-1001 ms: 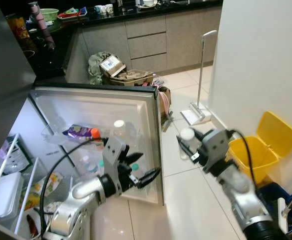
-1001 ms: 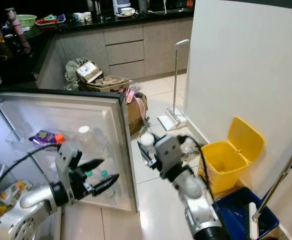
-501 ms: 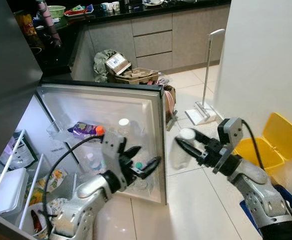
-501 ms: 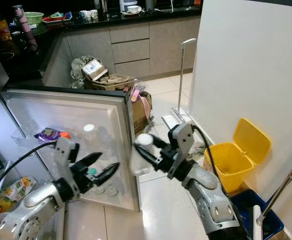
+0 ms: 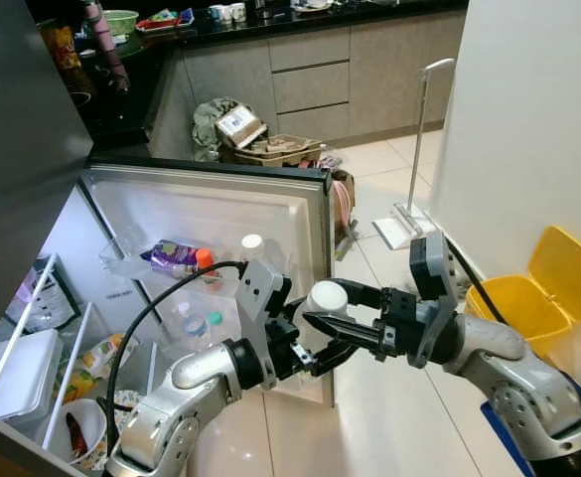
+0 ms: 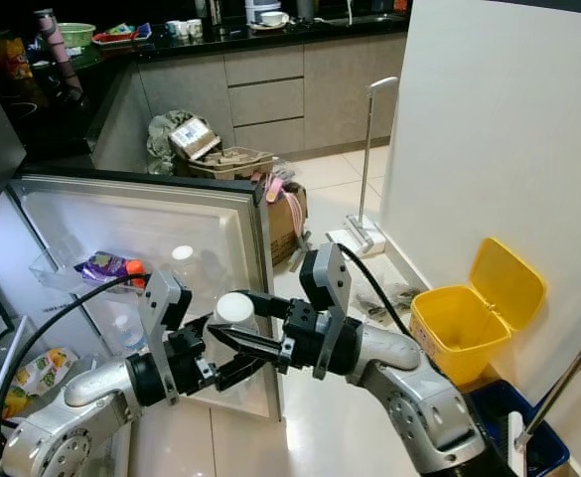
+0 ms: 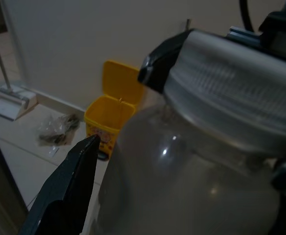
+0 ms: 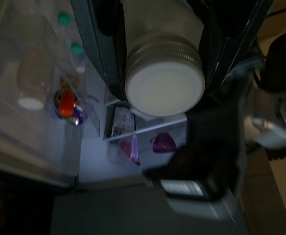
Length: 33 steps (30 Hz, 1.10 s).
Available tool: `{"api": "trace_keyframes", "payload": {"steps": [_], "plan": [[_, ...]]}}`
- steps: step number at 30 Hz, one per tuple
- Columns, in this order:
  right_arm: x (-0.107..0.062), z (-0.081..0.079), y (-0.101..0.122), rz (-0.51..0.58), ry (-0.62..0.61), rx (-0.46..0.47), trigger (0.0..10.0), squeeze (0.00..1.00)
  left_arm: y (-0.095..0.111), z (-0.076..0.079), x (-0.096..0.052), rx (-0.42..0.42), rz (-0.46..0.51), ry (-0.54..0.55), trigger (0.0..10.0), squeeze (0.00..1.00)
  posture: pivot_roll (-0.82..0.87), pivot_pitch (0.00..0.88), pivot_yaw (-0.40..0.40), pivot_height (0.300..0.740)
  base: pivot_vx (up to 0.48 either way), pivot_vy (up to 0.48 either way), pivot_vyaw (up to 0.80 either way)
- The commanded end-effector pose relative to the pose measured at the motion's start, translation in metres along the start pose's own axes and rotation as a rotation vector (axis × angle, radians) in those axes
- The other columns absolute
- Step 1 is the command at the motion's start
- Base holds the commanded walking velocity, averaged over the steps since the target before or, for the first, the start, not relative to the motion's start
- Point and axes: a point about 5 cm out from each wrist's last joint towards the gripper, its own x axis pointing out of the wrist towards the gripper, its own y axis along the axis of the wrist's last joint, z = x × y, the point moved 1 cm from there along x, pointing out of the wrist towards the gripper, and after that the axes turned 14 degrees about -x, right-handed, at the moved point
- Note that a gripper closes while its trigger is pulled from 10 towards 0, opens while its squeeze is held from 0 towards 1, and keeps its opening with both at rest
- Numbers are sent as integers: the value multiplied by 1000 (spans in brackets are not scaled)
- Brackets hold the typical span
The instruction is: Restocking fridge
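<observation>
A clear bottle with a white cap [image 5: 327,296] hangs in front of the open fridge door's edge [image 5: 322,268]. My right gripper [image 5: 326,308] is shut on it, one finger on each side just below the cap [image 8: 165,88]. My left gripper [image 5: 316,338] reaches in from the door side and stands open, its fingers [image 7: 67,193] spread around the bottle's body [image 7: 191,161]. The door shelf [image 5: 211,298] holds a white-capped bottle [image 5: 251,248], a purple packet [image 5: 174,256] and small green-capped bottles [image 5: 197,324].
The fridge interior [image 5: 42,338] at left has shelves with a white box and food packets. A yellow bin [image 5: 558,288] stands by the white wall [image 5: 528,119] at right. A mop [image 5: 409,214] and cardboard clutter [image 5: 260,149] lie further back on the tiled floor.
My right arm has carried the bottle leftwards to the door edge, between the left gripper's fingers. The left gripper has stayed by the door. The camera has shifted slightly.
</observation>
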Motion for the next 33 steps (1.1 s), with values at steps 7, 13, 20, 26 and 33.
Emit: {"api": "trace_keyframes", "payload": {"steps": [7,13,20,26,33], "plan": [[-13,2,-15,-125,-15,-21,10000,0,21,-7,-18,66,21,52,10000,0,-147,0,47,740,0,0,0],[-11,15,-20,-145,-119,-56,10000,0,1,4,-12,75,-42,25,10000,0,-144,0,47,740,0,0,0],[-11,15,-20,-148,-114,-60,10000,0,-3,3,-12,81,-53,50,6902,0,-142,0,47,740,0,0,0],[-9,15,-14,-121,-112,-60,10000,0,-10,2,-9,82,-85,53,10000,0,-145,0,50,740,0,0,0],[0,14,4,-46,-73,-77,10000,0,-16,2,-4,87,-85,75,10000,0,-147,0,50,740,0,0,0]]}}
